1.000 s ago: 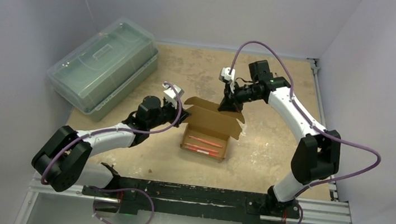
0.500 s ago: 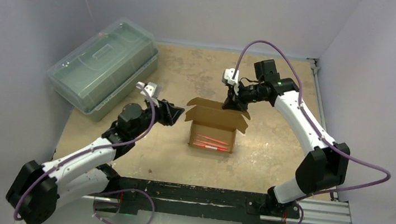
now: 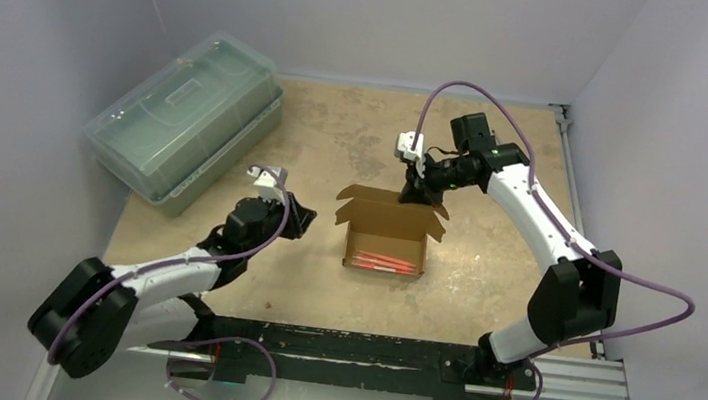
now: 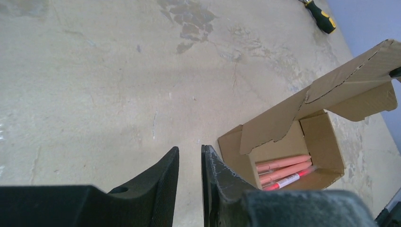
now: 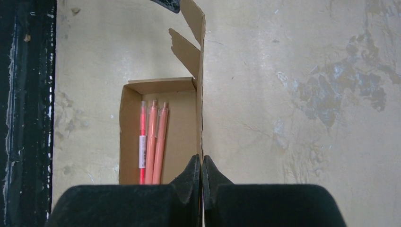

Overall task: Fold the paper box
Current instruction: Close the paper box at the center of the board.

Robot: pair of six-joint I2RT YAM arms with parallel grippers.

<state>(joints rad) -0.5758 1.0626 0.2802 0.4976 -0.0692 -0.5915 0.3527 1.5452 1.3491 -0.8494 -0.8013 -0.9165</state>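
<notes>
1. Paper box [image 3: 389, 232] sits mid table [image 3: 548, 165], open top upward, long axis left-right, lid flap [image 3: 385, 203] standing along the far side.
2. Right gripper [image 3: 415, 193] pinches that flap's edge.
3. Left gripper [image 3: 300, 216] is just left of the box, jaws slightly apart, empty.

The left arm is stretched low and forward from its base, elbow bent. The left claw [image 3: 300, 216] is aimed toward the middle, its fingers [image 4: 163, 179] parted by a narrow gap with nothing held between them. The right arm is raised, bent and reached inward. The right claw [image 3: 414, 189] is pointed down and pressed shut on an upright flap of the paper box [image 3: 390, 222].
</notes>
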